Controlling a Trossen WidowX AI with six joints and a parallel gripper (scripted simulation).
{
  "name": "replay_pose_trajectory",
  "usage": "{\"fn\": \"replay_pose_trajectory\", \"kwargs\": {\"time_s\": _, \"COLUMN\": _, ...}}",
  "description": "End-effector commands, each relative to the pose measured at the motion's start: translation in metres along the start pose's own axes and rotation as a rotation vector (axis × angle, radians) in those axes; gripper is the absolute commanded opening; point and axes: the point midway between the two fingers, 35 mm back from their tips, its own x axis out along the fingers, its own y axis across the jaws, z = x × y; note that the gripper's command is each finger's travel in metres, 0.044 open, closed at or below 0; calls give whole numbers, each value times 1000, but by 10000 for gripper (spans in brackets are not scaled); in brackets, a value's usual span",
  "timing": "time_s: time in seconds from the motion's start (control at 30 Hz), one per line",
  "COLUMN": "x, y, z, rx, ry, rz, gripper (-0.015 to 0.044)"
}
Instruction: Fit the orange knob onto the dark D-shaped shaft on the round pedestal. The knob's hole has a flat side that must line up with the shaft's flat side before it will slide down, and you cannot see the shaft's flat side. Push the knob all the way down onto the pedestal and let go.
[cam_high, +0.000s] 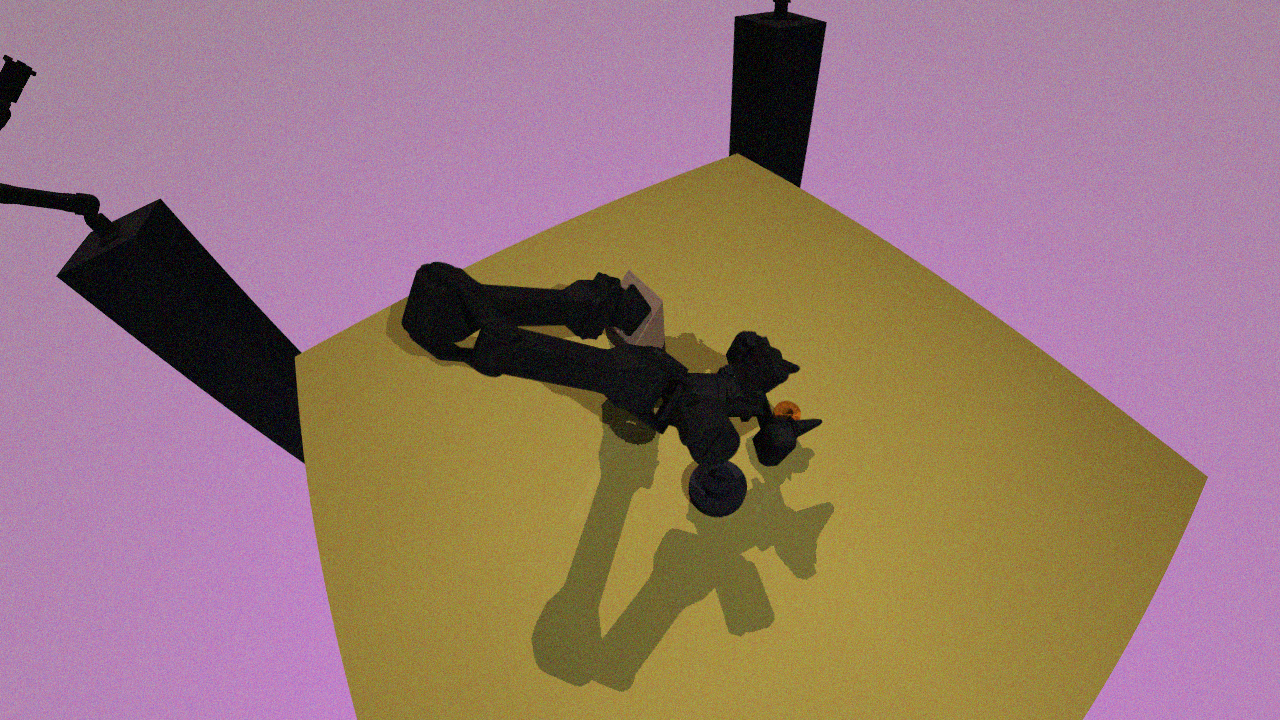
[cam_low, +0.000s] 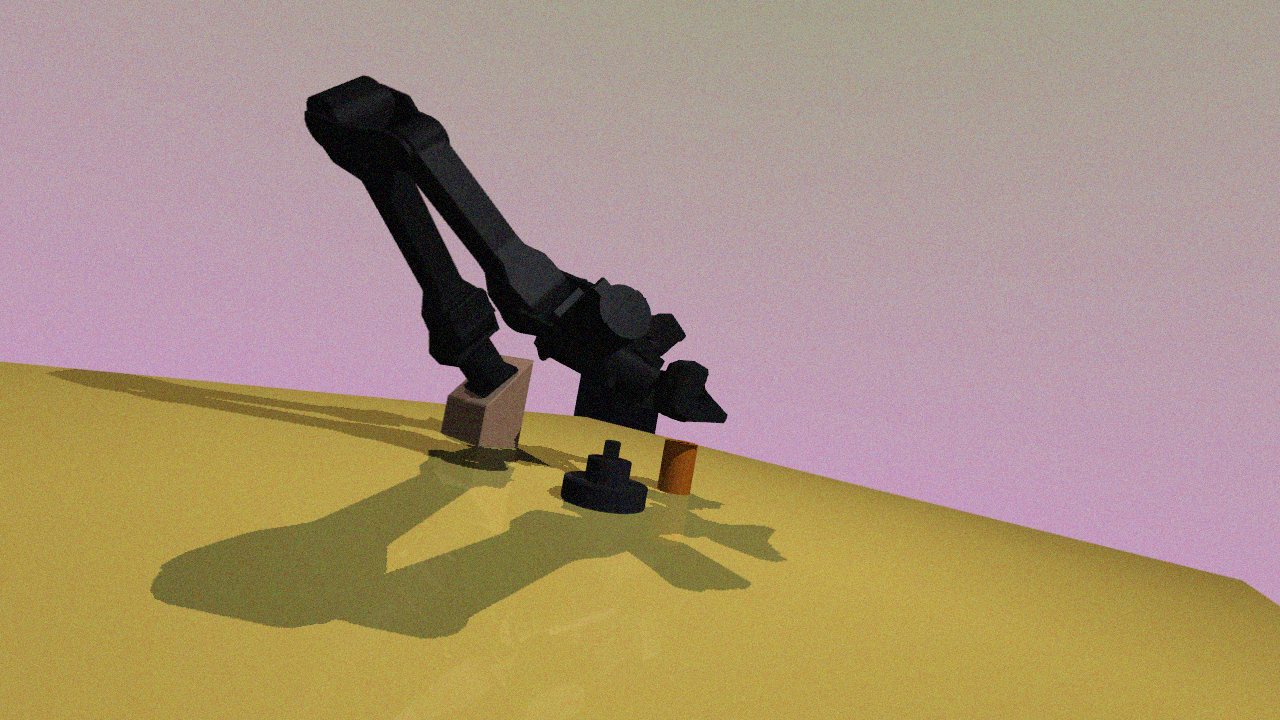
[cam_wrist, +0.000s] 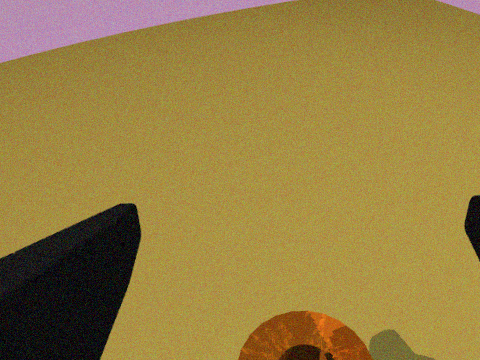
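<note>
The orange knob (cam_high: 786, 410) (cam_low: 677, 466) stands upright on the yellow table, apart from the fingers. Its D-shaped hole faces up, and in the wrist view the flat side is to the right. The dark round pedestal (cam_high: 717, 490) (cam_low: 604, 492) stands close beside the knob, with the short dark shaft (cam_low: 612, 454) sticking up bare from its middle. My gripper (cam_high: 802, 394) (cam_low: 707, 407) (cam_wrist: 304, 216) is open wide and empty. It hangs a little above the knob, with one finger on each side.
The arm's pinkish-brown base block (cam_high: 648, 317) (cam_low: 487, 411) stands behind the pedestal. Two tall dark pillars (cam_high: 776, 89) (cam_high: 179, 304) stand off the table's far corners. The table's edge (cam_high: 1199, 479) runs around the work area.
</note>
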Motion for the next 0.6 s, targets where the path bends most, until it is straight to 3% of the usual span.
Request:
{"fn": "replay_pose_trajectory", "kwargs": {"time_s": 0.0, "x": -10, "y": 0, "z": 27, "rx": 0, "ry": -3, "rz": -12, "gripper": 440}}
{"fn": "replay_pose_trajectory", "kwargs": {"time_s": 0.17, "x": -2, "y": 1, "z": 25, "rx": 52, "ry": 81, "rz": 40, "gripper": 440}}
{"fn": "replay_pose_trajectory", "kwargs": {"time_s": 0.37, "x": 15, "y": 11, "z": 19, "rx": 186, "ry": 475, "rz": 175, "gripper": 440}}
{"fn": "replay_pose_trajectory", "kwargs": {"time_s": 0.57, "x": 10, "y": 13, "z": 27, "rx": 170, "ry": 884, "rz": 161, "gripper": 440}}
